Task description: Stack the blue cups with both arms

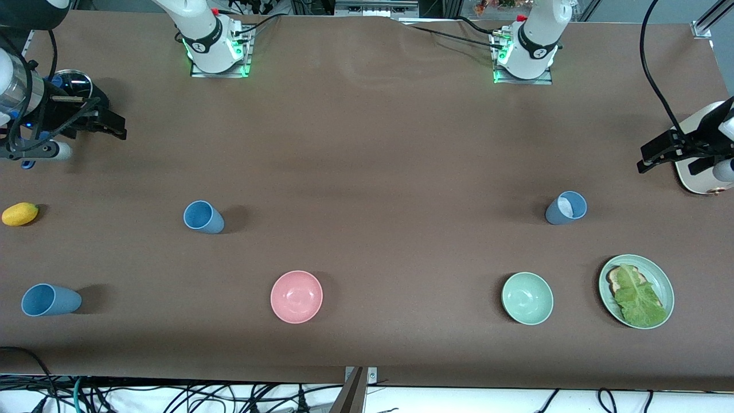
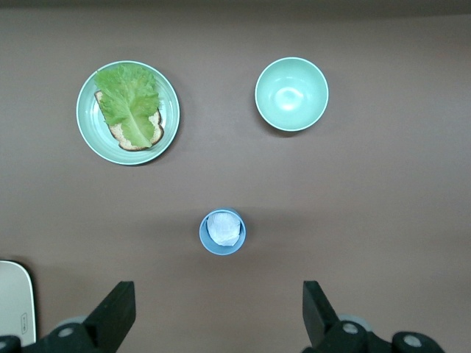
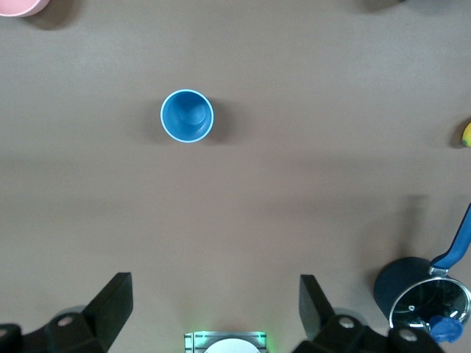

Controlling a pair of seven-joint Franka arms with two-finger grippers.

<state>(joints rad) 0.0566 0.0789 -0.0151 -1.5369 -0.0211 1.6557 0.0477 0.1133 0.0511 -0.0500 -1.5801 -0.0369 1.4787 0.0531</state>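
Three blue cups stand upright on the brown table. One blue cup (image 1: 203, 217) is toward the right arm's end and shows in the right wrist view (image 3: 187, 115). A second cup (image 1: 50, 300) stands nearer the front camera at that same end. The third cup (image 1: 566, 207), with a whitish patch inside, is toward the left arm's end and shows in the left wrist view (image 2: 223, 231). My right gripper (image 1: 109, 125) hangs open and empty (image 3: 215, 305) in the air at its end of the table. My left gripper (image 1: 655, 154) hangs open and empty (image 2: 218, 309) at its end.
A pink bowl (image 1: 296, 296), a pale green bowl (image 1: 527, 298) and a green plate (image 1: 660, 275) with bread and lettuce lie near the front camera. A yellow fruit (image 1: 20, 214) and a dark pot (image 3: 412, 290) are at the right arm's end. A white object (image 1: 697, 175) lies under the left gripper.
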